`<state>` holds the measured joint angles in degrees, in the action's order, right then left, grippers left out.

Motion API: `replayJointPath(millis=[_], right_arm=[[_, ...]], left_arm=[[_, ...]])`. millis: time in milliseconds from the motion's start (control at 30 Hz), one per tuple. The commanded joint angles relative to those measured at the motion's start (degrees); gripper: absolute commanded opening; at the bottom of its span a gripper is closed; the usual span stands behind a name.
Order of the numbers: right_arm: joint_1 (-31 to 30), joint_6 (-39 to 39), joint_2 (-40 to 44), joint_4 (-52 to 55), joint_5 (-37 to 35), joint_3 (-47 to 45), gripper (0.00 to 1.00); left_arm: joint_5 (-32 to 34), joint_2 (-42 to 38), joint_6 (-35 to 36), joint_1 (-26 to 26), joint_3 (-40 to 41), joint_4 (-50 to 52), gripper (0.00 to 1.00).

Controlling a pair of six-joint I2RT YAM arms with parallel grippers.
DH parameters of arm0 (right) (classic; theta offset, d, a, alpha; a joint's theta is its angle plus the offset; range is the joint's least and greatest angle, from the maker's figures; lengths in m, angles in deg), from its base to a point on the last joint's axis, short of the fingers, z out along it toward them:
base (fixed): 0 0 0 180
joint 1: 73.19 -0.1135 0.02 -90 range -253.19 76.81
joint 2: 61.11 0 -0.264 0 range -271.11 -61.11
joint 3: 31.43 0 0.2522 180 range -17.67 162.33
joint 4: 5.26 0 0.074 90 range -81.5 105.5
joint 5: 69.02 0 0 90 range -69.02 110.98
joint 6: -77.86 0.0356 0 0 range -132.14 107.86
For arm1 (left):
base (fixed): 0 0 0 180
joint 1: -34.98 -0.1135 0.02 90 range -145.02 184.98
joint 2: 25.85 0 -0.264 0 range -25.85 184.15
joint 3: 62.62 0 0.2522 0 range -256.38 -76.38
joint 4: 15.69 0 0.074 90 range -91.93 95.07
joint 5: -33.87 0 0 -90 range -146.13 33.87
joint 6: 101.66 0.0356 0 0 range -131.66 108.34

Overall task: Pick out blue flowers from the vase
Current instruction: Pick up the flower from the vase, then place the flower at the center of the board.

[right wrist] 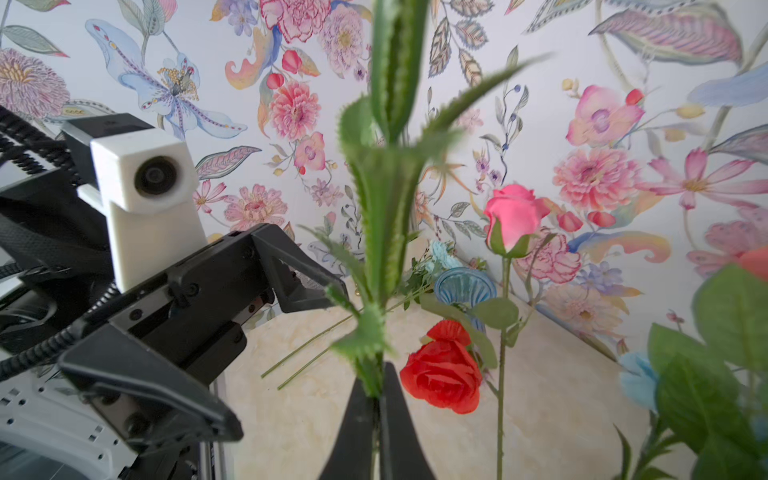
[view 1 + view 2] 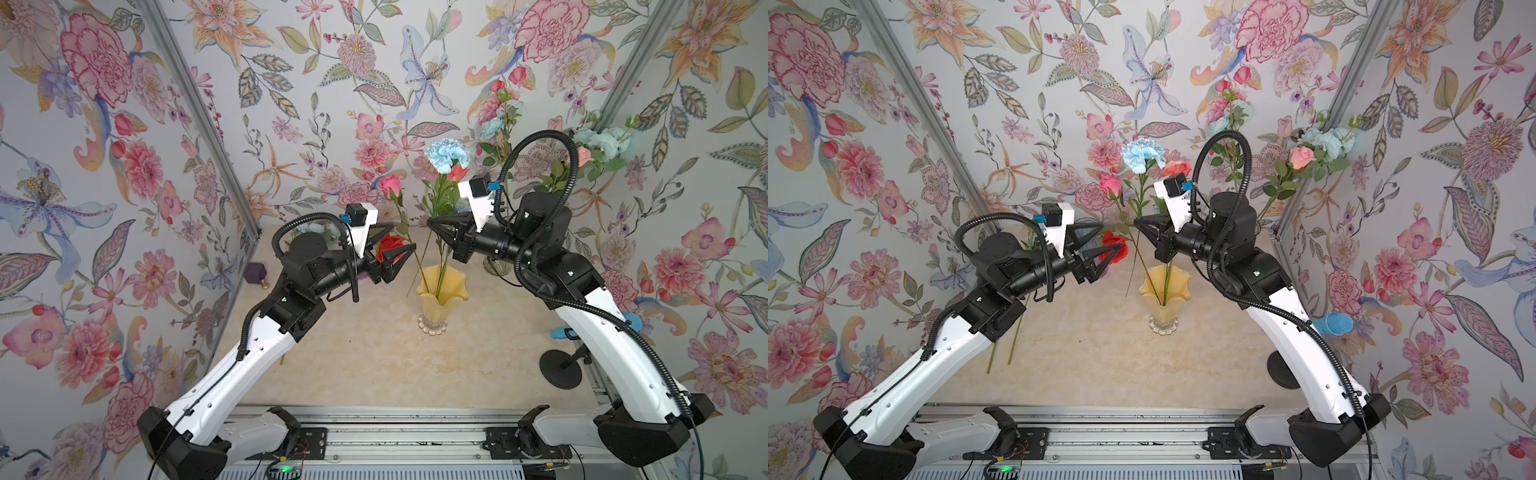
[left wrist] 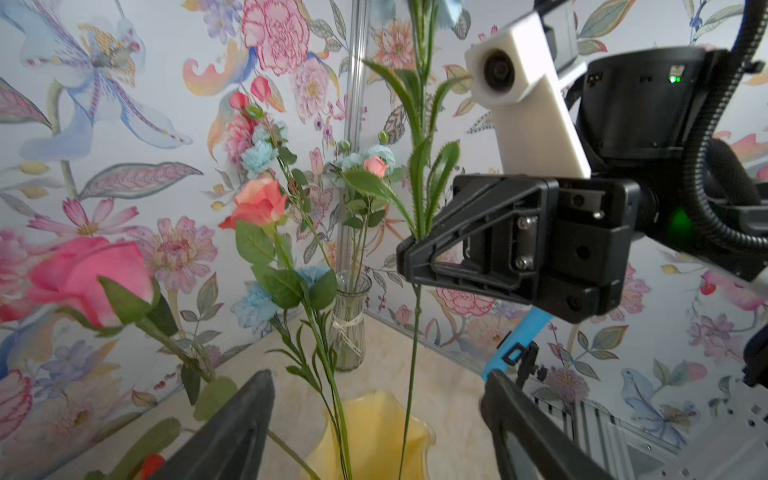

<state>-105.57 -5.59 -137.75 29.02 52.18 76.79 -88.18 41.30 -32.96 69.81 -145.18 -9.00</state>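
A pale blue flower (image 2: 448, 154) (image 2: 1142, 153) is lifted out of the yellow vase (image 2: 441, 291) (image 2: 1165, 291) (image 3: 374, 432), its thin stem (image 3: 415, 332) (image 1: 386, 208) hanging free beside the mouth. My right gripper (image 2: 432, 224) (image 2: 1139, 222) (image 1: 376, 374) is shut on that stem well above the vase, just under the leaves. My left gripper (image 2: 401, 237) (image 2: 1111, 236) (image 3: 378, 376) is open on the vase's other side, level with the red rose (image 2: 390, 243) (image 1: 440, 374), with nothing between its fingers. More blue flowers (image 2: 602, 139) show at the back right.
A pink rose (image 2: 389, 183) and a coral rose (image 2: 457, 171) rise from the yellow vase. A clear glass vase (image 3: 349, 320) with mixed flowers stands at the back right. Loose green stems (image 2: 1013, 345) lie at the left. A blue microphone (image 2: 1335, 324) is at the right.
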Motion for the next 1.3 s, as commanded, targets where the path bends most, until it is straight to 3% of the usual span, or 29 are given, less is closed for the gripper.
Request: replayJointPath(millis=[0, 167, 467, 700, 1067, 1267], right_arm=[[-0.31, 1.4, -0.93, 1.02, 10.62, -1.37, 0.0], [-0.23, 0.84, -2.96, 1.11, 15.79, -1.38, 0.0], [-0.31, -0.27, -4.48, 1.34, 19.97, -1.38, 0.0], [-1.18, -0.75, -5.13, 1.37, 20.53, -1.04, 0.0], [-2.33, -1.18, -5.83, 1.41, 19.39, -0.21, 0.0], [-2.64, -1.71, -5.18, 1.68, 18.29, -0.32, 0.0]], left_arm=[[-7.43, -1.01, -1.13, -1.23, 2.31, -1.21, 0.79], [-16.19, 0.66, -3.81, -4.08, 5.03, -6.15, 0.74], [-23.71, 1.99, -10.08, -6.15, 8.35, -14.52, 0.63], [-26.87, 2.46, -15.86, -6.34, 10.3, -22.61, 0.53], [-27.9, 2.73, -16.17, -6.31, 10.35, -21.87, 0.18], [-27.8, 3.58, -15.52, -6.35, 10.01, -21.01, 0.12]])
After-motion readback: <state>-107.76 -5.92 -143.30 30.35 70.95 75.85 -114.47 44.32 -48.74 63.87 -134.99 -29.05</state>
